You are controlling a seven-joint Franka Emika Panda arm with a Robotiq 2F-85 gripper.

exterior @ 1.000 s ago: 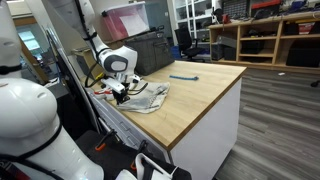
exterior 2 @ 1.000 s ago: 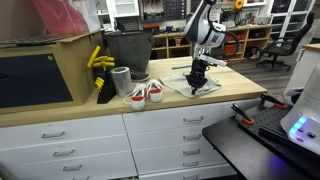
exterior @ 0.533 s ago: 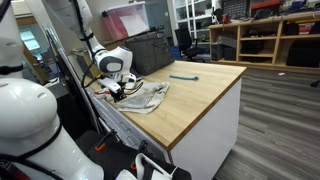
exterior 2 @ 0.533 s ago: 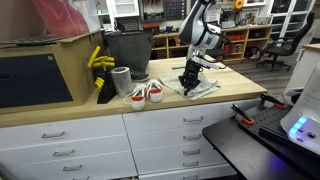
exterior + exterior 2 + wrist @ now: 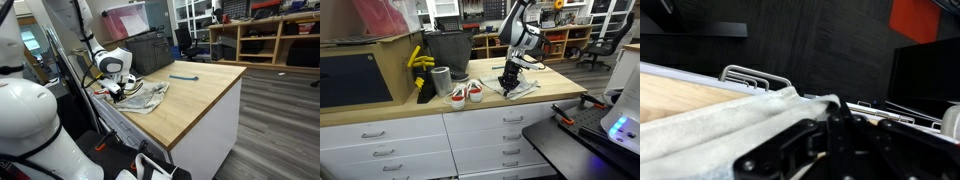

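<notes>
Hand point(image 5: 119, 93) clenched on one end of the cloth point(image 5: 146, 98), low over the bench point(image 5: 205, 88). In an exterior view, rest of cloth lying flat from hand toward 3 o'clock, long axis roughly 9 to 3. No other arm nearby.

A light wooden countertop point(image 5: 200, 95) is shown in both exterior views, carried on white drawer fronts with bar handles point(image 5: 390, 135). A pair of red-and-white sneakers point(image 5: 466, 94) is set near its front edge. A grey metal cylinder point(image 5: 441, 82) is stood just beside them at ten o'clock, and a black bin point(image 5: 447, 48) is placed behind it at twelve o'clock. A yellow object point(image 5: 418, 60), too small to identify, is seen at nine o'clock of the bin, against a brown cardboard box point(image 5: 365, 70). A small flat blue object point(image 5: 183, 76) is laid well apart from these. Wooden workshop shelves point(image 5: 270, 35) are seen at one o'clock in the background.
</notes>
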